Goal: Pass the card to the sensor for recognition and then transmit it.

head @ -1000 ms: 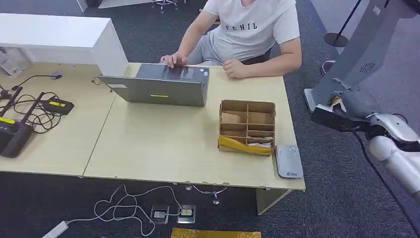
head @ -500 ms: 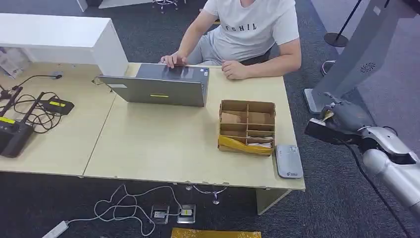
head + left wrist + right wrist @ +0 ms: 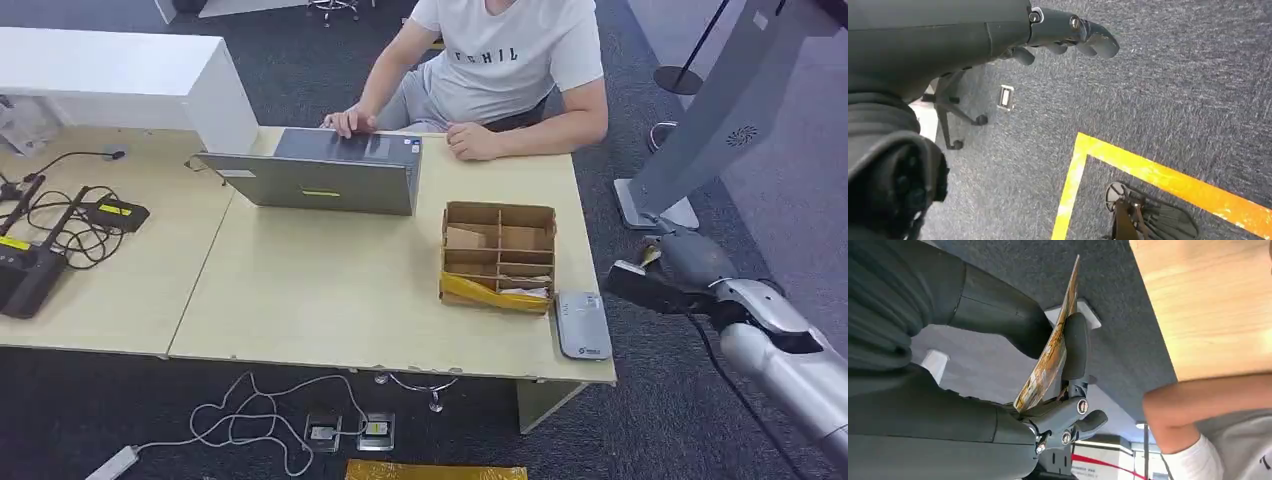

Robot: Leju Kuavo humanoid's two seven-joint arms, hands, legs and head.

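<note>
My right hand (image 3: 668, 270) hangs off the table's right side, just right of the grey sensor pad (image 3: 583, 325) that lies at the table's front right corner. It pinches a yellow-brown printed card (image 3: 1050, 352) between thumb and fingers (image 3: 1074, 347); a sliver of that card (image 3: 652, 254) peeks out in the head view. My left hand (image 3: 1068, 35) hangs over grey carpet with fingers loosely curled and nothing in it.
A brown divided cardboard box (image 3: 499, 255) stands just behind the sensor. A person (image 3: 500, 70) sits at the far side behind a grey laptop (image 3: 325, 172). Routers and cables (image 3: 60, 230) lie at the left. A grey stand (image 3: 700, 110) rises beyond my right arm.
My right hand has come down and leftward with the card, closing on the table's right edge near the sensor. The person and table items have stayed put.
</note>
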